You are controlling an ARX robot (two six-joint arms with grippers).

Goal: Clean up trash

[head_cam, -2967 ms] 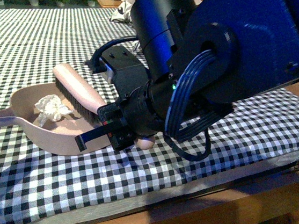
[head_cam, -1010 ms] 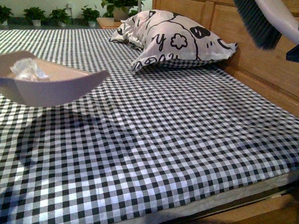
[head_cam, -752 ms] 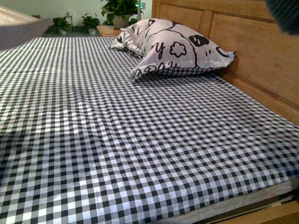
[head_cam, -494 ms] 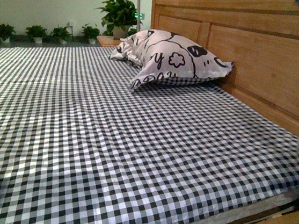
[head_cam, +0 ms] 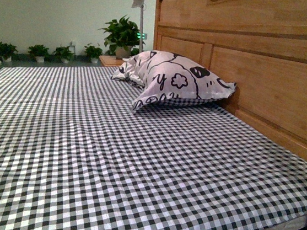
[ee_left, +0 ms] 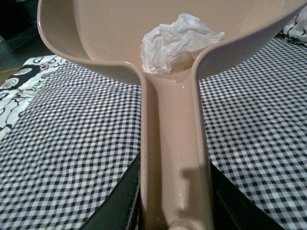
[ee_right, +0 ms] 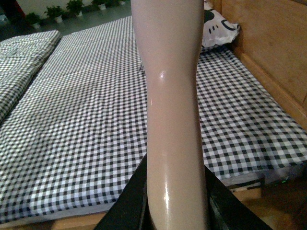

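One crumpled white paper ball (ee_left: 178, 44) sits in the beige plastic dustpan (ee_left: 120, 33), at the handle end. Left pincer (ee_left: 175, 201) pinches the dustpan handle; right pincer (ee_right: 175, 201) pinches the beige brush handle (ee_right: 170, 96). Risk: tilting the pan forward rolls the ball onto the checked bed sheet (head_cam: 137, 163).

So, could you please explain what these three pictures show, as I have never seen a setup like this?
This is a robot with two arms, each ending in a gripper. The front picture comes from a camera on its body: it shows a bed with a checked sheet, a patterned pillow and a wooden headboard; neither arm is in view. The other two come from cameras on the wrists. The left gripper holds the handle of a beige dustpan, with a crumpled paper ball inside. The right gripper holds a beige brush handle above the bed.
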